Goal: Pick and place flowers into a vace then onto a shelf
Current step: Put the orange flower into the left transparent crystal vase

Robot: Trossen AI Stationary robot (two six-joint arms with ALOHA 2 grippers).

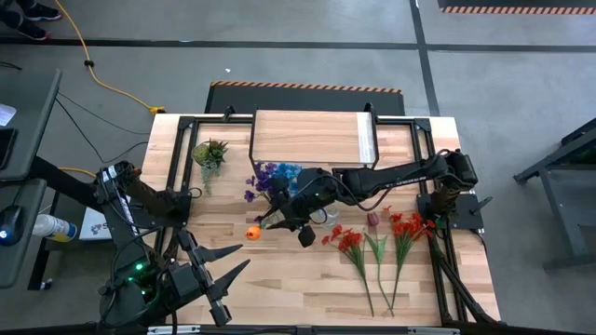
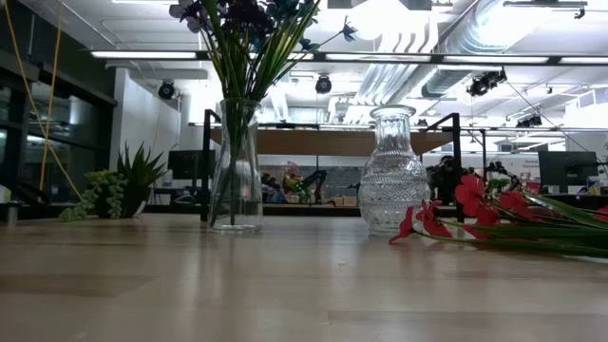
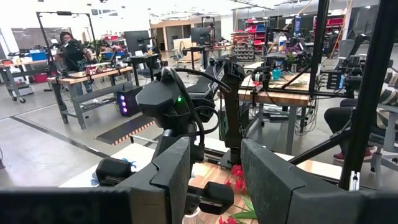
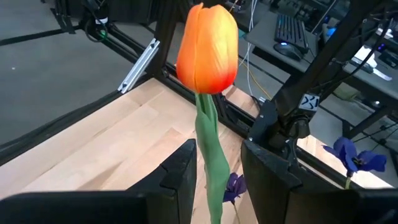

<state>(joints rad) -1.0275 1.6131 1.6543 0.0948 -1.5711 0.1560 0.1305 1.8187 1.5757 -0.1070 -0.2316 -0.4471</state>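
I am looking down on a light wood-plank surface (image 1: 279, 279) with two dark robot arms. My right hand (image 4: 219, 168) hangs above the middle of the surface, its fingers part open around the green stem of an orange artificial tulip (image 4: 206, 50); the bloom stands upright between and above the fingers. Just beside it stands a tall clear glass vase (image 2: 236, 166) already holding blue and purple flowers (image 1: 273, 177). A second, squat clear textured glass vase (image 2: 392, 171) stands empty nearby. Red long-stemmed flowers (image 1: 372, 244) and one dark maroon bloom (image 1: 372, 220) lie flat on the surface to the right. The low shelf with a pale plank top (image 1: 312, 138) sits at the far edge, nothing on it. A small green spiky plant (image 1: 210, 152) stands to its left.

My left hand (image 3: 214, 168) waits at the near left corner, fingers apart and holding nothing.

I judge the tulip light and its stem bendy, so a grip low on the stem lets the bloom sway. The glass vases look fragile and tippable.
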